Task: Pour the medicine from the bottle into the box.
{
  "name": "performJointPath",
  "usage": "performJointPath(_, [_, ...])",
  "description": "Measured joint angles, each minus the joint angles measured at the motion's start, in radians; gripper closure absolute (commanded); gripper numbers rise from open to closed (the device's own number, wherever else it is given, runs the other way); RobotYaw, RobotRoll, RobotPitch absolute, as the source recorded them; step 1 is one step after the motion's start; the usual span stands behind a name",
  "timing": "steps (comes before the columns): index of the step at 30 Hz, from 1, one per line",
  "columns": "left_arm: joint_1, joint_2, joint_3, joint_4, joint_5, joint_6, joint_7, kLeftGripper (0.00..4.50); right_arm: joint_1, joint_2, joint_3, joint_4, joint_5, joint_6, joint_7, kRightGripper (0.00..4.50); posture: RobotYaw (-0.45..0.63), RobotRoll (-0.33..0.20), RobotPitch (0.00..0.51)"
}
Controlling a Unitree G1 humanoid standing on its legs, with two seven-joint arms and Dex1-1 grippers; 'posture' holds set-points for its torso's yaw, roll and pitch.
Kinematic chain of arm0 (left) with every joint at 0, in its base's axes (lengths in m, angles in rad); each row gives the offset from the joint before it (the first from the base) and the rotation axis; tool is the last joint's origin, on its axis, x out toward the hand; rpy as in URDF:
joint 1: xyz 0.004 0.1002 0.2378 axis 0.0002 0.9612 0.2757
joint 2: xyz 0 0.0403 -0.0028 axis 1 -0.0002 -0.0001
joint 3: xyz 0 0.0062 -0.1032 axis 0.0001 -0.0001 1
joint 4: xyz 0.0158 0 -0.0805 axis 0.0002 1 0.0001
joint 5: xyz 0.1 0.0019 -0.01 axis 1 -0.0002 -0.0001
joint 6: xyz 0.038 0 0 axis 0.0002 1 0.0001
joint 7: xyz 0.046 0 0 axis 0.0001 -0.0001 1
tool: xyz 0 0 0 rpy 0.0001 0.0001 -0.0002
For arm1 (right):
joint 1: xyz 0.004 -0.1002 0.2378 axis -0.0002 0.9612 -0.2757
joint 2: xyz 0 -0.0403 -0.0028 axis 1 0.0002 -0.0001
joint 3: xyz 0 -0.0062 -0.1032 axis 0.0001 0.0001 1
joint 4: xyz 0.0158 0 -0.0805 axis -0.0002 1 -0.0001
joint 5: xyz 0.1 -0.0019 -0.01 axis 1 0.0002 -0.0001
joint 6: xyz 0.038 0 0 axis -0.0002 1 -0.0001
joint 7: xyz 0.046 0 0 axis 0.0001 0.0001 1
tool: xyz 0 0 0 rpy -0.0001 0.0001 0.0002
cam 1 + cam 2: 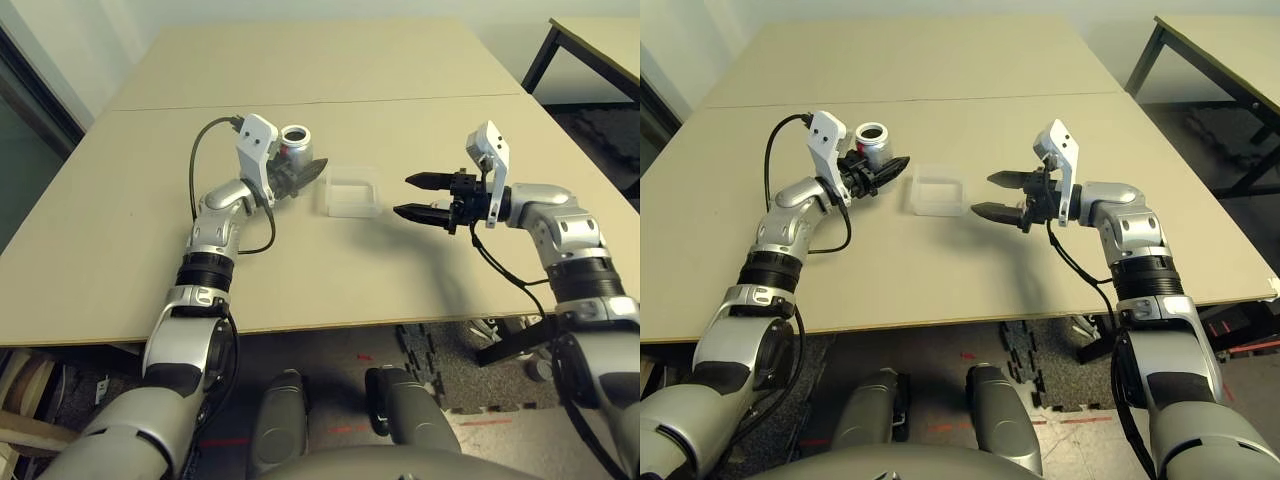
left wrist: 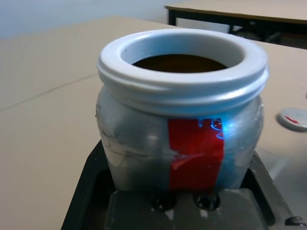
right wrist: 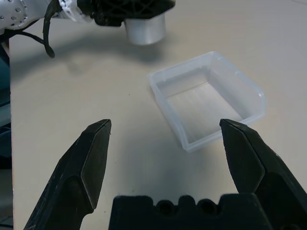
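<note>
A pale beige surface [image 1: 120, 220] with a straight seam carries the scene; a second table [image 1: 1230, 60] stands apart beyond its right edge. In the left wrist view a flat grey round cap [image 2: 293, 119] with a red mark lies on the surface near the bottle. The left hand [image 1: 300, 175] is closed around the bottle [image 2: 180, 143], holding it upright, near the box. The bottle is small, silver-grey and rounded, with a thick pale ring at its open mouth, a dark interior and a glossy red label strip. The box [image 3: 206, 103] is empty-looking, shallow, square, of clear smooth plastic with rounded corners, sitting between the two hands. The right hand [image 3: 165, 124] is open, its black tapered fingers wide apart and holding nothing, near the box.
</note>
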Motion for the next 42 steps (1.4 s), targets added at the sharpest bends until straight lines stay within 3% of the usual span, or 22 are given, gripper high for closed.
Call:
performJointPath(3, [-0.004,0.01,-0.012,0.009,0.015,-0.015,0.034,1.85,0.0,0.0,0.001,0.0,0.003,0.0,0.0,0.0,-0.04,0.0,0.104])
performJointPath(7, [-0.093,0.06,-0.074,0.116,0.113,-0.12,0.095,1.85,0.0,0.0,0.001,-0.001,0.005,0.0,-0.002,0.0,-0.05,0.0,0.101])
performJointPath(12, [-0.318,0.136,-0.268,0.336,0.361,-0.334,0.172,1.85,-0.001,-0.002,0.002,-0.001,0.005,-0.002,-0.003,0.0,-0.05,0.0,0.1])
performJointPath(15, [-0.441,0.129,-0.419,0.475,0.517,-0.449,0.191,1.85,-0.012,-0.003,0.003,0.004,0.004,-0.013,-0.002,0.0,-0.07,0.0,0.101])
performJointPath(20, [-0.622,0.085,-0.769,0.669,0.888,-0.542,0.307,1.85,-0.02,-0.005,0.003,0.004,0.005,-0.016,-0.002,0.0,-0.09,0.0,0.1])
performJointPath(26, [-0.676,0.017,-1.027,0.773,1.157,-0.539,0.392,1.85,-0.015,-0.005,0.003,-0.008,0.011,-0.008,-0.001,0.0,-0.12,0.0,0.098])
performJointPath(33, [-0.725,0.011,-1.066,0.805,1.222,-0.518,0.395,1.85,0.002,-0.005,0.001,-0.05,0.039,0.015,-0.009,0.0,-0.11,0.0,0.097])
performJointPath(42, [-0.735,0.011,-0.991,0.821,1.172,-0.514,0.382,1.85,0.003,-0.005,0.001,-0.051,0.048,0.023,-0.019,0.0,-0.09,0.0,0.094])
